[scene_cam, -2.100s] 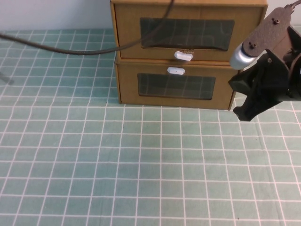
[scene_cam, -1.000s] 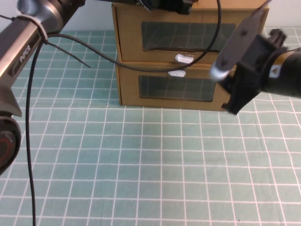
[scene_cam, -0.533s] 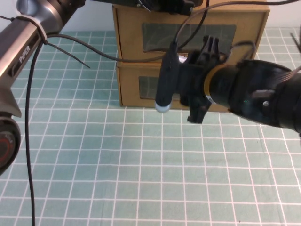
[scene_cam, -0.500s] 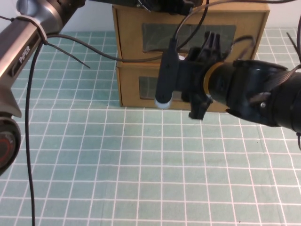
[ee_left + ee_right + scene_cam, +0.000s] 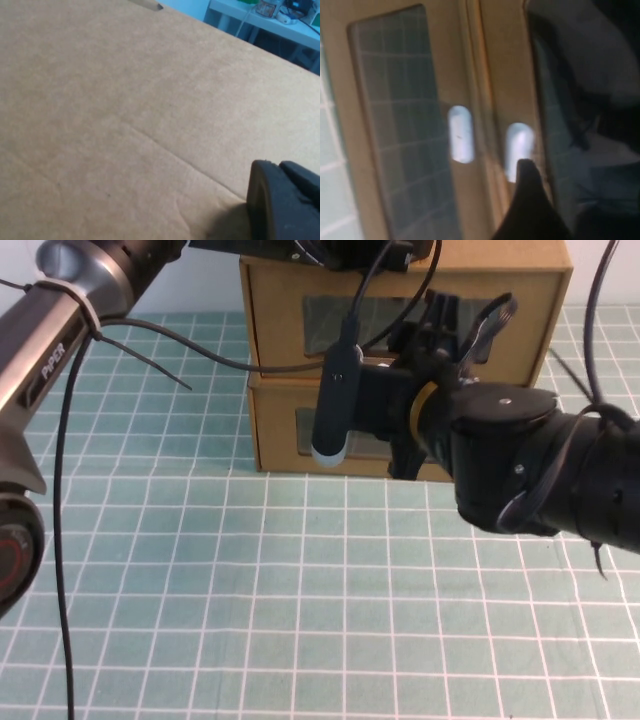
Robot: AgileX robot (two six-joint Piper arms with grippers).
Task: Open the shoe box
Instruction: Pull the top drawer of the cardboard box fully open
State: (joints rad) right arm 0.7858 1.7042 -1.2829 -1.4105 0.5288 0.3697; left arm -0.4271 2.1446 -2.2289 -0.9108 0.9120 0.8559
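You are looking at two cardboard boxes stacked at the far middle of the table, the upper shoe box (image 5: pixel 275 320) sitting squarely on the lower shoe box (image 5: pixel 272 430). Each is showing a dark window in its front. In the right wrist view, each front is carrying a white pull tab, the lower tab (image 5: pixel 461 133) and the upper tab (image 5: pixel 519 145) lying close together on either side of the seam between the boxes.

Your right gripper (image 5: pixel 468 320) is hovering right in front of the boxes, aimed at their fronts. Its jaws are standing wide apart and are holding nothing. One dark fingertip (image 5: pixel 527 172) is sitting just beside the upper tab; you cannot tell whether it is touching.

Your left gripper (image 5: pixel 345 250) is reaching in over the top of the upper shoe box, with the plain cardboard lid (image 5: pixel 125 100) filling its wrist view. You cannot tell how wide it is standing.

The right arm (image 5: pixel 540 470) is covering much of both fronts. The left arm (image 5: pixel 50 330) is coming in from the far left, trailing a black cable (image 5: pixel 150 330) above the green grid mat (image 5: pixel 250 590).
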